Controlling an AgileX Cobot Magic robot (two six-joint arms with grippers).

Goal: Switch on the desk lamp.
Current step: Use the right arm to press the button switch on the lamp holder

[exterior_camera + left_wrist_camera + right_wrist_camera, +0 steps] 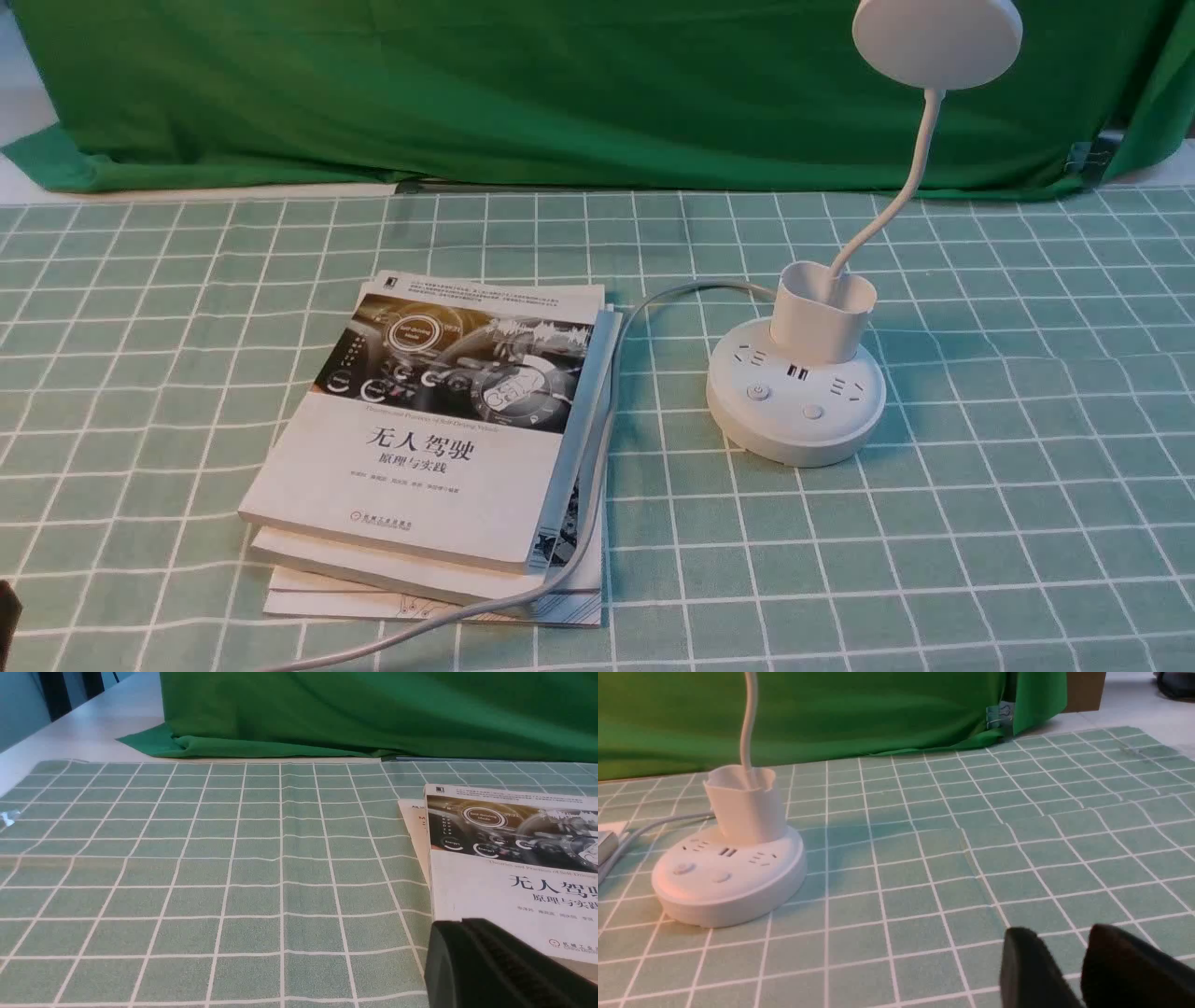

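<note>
The white desk lamp stands right of centre on the checked cloth: round base [794,411] with sockets and two buttons [758,392], cup-shaped holder [822,313], thin neck [920,159] and disc head [936,37]. No glow shows from it. In the right wrist view the base [728,886], its buttons [684,868] and the holder [742,807] are ahead and well apart from my right gripper [1059,940], which is slightly open and empty above the cloth. My left gripper [460,921] is shut and empty, near the books' corner. The lamp is out of the left wrist view.
A stack of books [439,439] lies left of the lamp, also in the left wrist view [509,877]. The lamp's grey cord [597,467] runs along the books' right side to the front edge. A green cloth backdrop [560,93] hangs at the back.
</note>
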